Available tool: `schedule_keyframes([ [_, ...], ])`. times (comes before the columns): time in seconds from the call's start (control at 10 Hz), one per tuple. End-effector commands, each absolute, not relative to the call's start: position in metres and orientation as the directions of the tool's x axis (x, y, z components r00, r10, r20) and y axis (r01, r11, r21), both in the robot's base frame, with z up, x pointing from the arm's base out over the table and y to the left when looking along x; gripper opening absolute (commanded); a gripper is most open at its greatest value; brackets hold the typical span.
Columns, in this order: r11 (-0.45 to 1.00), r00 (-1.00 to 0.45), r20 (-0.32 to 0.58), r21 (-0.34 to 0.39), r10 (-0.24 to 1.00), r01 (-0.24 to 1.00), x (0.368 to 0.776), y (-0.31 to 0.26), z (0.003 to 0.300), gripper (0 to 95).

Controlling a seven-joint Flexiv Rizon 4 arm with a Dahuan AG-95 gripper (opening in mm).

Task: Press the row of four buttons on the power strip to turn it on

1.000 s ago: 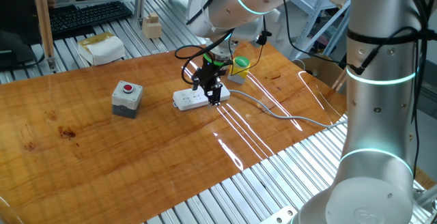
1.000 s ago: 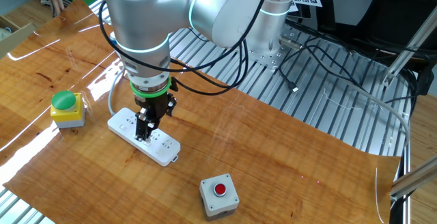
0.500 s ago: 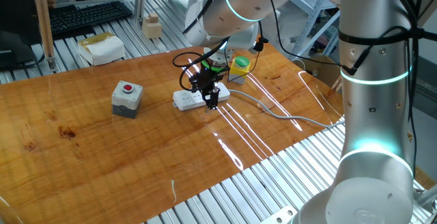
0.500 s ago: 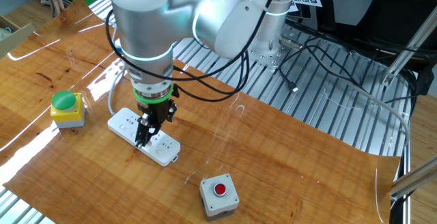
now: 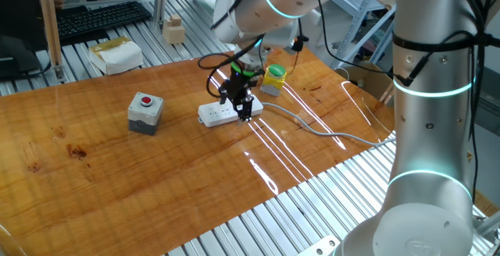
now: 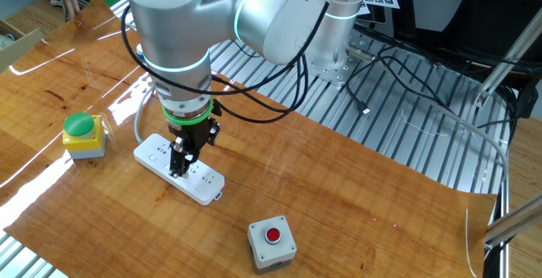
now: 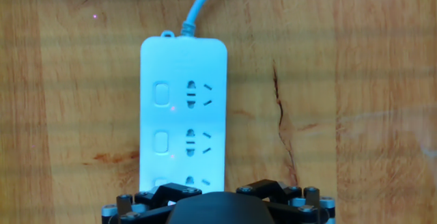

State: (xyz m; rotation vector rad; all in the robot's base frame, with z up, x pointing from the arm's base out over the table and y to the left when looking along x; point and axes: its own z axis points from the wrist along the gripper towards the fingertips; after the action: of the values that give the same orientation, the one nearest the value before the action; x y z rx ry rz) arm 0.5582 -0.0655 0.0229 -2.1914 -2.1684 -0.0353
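The white power strip [image 5: 222,114] [image 6: 199,183] lies flat on the wooden table, and its grey cable [image 5: 312,127] trails away to the side. My gripper [image 5: 244,112] [image 6: 179,170] points straight down over the strip's middle, fingers open and holding nothing. In the hand view the strip [image 7: 183,67] runs up the frame. Two of the four buttons [image 7: 162,93] [image 7: 162,142] show whole along its left side. The top of another button [image 7: 158,182] shows at the hand's dark body [image 7: 218,209]. The rest of the row is hidden under the hand.
A grey box with a red round button [image 5: 145,109] [image 6: 271,237] stands beside one end of the strip. A yellow box with a green button [image 5: 273,76] [image 6: 82,134] stands near the other. Ribbed metal [image 5: 258,225] borders the wooden sheet. The arm's column [image 5: 433,131] stands at the right.
Half a second ago the gripper had shifted a little along the strip. Now it is back about where it was a second ago. The strip has not moved.
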Motion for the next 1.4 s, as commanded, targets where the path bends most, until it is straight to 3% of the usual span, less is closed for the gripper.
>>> schedule_keyframes([
  [0.1, -0.018, 0.020, 0.062, -0.020, 0.998, 1.000, 0.555, -0.060, 0.027, 95.0],
  [1.4, -0.017, 0.016, 0.063, 0.020, 0.998, 1.000, 0.553, -0.032, 0.024, 95.0],
])
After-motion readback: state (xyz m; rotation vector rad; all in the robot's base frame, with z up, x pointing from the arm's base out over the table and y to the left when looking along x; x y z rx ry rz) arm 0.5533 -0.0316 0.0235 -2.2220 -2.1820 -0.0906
